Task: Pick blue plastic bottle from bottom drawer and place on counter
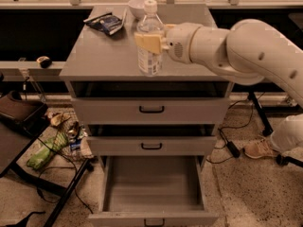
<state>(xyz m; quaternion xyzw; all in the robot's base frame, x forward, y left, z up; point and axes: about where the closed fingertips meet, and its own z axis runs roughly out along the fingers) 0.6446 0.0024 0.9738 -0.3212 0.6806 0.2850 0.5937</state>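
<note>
The grey cabinet (151,112) stands square in front of me, three drawers high; the robot's thick white arm (246,46) reaches in from the right, across the cabinet's top; the counter (94,56), a flat matte grey surface, takes up the upper middle of the scene; down at floor level the bottom drawer (151,193) is pulled well out towards me, its plain grey floor showing and its small black handle at the front edge; the two drawers above (151,126) sit pushed in, each with a black handle; the blue plastic bottle (150,63) is up over the front half of the counter, upright, white cap on top, pale label facing me, and I cannot tell whether its base touches the surface or hangs just above it; the gripper (149,40) has its cream fingers closed round the bottle's upper body, just under the shoulder; behind the bottle, at the back of the counter, is a white bowl (137,6); to the bowl's left lies a dark crumpled packet (106,22); a shoe (258,149) lies on the floor to the right.
</note>
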